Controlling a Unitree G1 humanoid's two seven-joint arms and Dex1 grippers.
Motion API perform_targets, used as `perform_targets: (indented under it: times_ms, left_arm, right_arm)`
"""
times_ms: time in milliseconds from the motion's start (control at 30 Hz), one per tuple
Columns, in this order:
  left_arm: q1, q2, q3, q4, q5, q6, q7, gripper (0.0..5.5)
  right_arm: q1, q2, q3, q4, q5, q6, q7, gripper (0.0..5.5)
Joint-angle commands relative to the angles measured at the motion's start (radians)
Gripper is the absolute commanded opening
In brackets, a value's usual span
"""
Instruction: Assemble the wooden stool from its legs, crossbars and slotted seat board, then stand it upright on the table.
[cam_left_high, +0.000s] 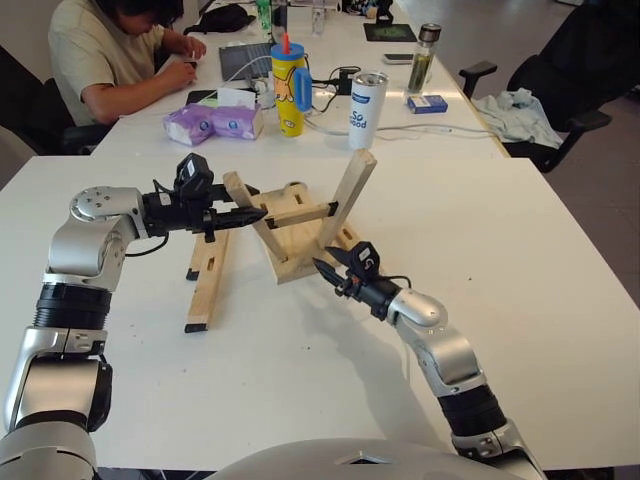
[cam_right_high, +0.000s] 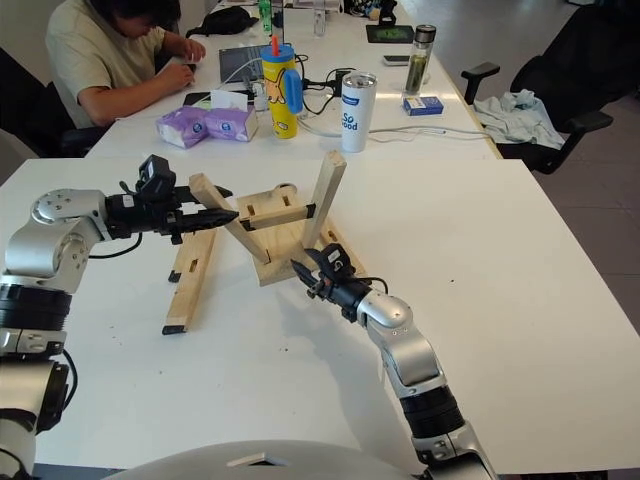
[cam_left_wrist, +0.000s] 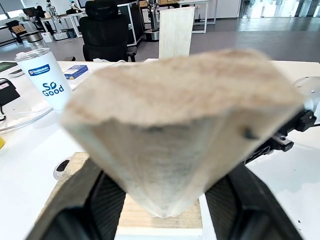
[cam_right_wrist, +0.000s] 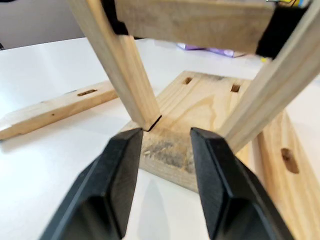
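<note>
The slotted seat board (cam_left_high: 300, 250) lies flat on the white table. On it stands a frame of two legs joined by a crossbar (cam_left_high: 300, 212); the right leg (cam_left_high: 352, 195) leans up and back. My left gripper (cam_left_high: 240, 217) is shut on the frame's left leg (cam_left_high: 250, 210), whose end looms large in the left wrist view (cam_left_wrist: 185, 130). My right gripper (cam_left_high: 325, 268) is open just above the table at the board's near edge (cam_right_wrist: 170, 155), where the right leg's foot (cam_right_wrist: 142, 107) meets the board. A second leg piece (cam_left_high: 207, 275) lies loose to the left.
Behind the stool stand a white tumbler (cam_left_high: 367, 110), a yellow cup (cam_left_high: 289, 90) and a purple tissue pack (cam_left_high: 212, 122). A person sits at the far left of the rear table. Bare tabletop stretches to the right (cam_left_high: 500, 260) and in front.
</note>
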Motion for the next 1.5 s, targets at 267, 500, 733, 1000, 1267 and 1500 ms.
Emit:
perform_targets:
  times_ms: [267, 500, 733, 1000, 1267, 1500]
  left_arm:
    - [-0.002, -0.043, -0.085, 0.065, 0.075, 0.003, -0.074, 2.06]
    - [0.023, -0.042, -0.072, 0.044, 0.079, -0.013, -0.057, 2.66]
    - [0.103, -0.002, 0.039, -0.07, 0.023, 0.041, -0.022, 3.79]
    - [0.042, -0.009, 0.448, -0.308, -0.449, 0.343, 0.183, 4.62]
    - [-0.099, -0.205, 0.281, -0.436, -0.421, 0.346, 0.687, 4.62]
    - [0.289, -0.203, -0.131, -0.346, -0.031, 0.334, 0.814, 4.62]
  right_arm:
    - [-0.079, 0.065, -0.003, 0.084, -0.024, 0.111, -0.092, 1.77]
    - [-0.065, 0.022, 0.056, 0.138, -0.086, 0.205, -0.093, 1.73]
    - [-0.048, 0.012, 0.077, 0.154, -0.095, 0.257, -0.089, 1.73]
    - [-0.044, 0.016, 0.061, 0.19, -0.091, 0.235, -0.098, 1.73]
    - [-0.052, 0.024, 0.062, 0.256, -0.1, 0.195, -0.103, 1.73]
    - [-0.088, 0.03, 0.079, 0.315, -0.115, 0.173, -0.097, 1.73]
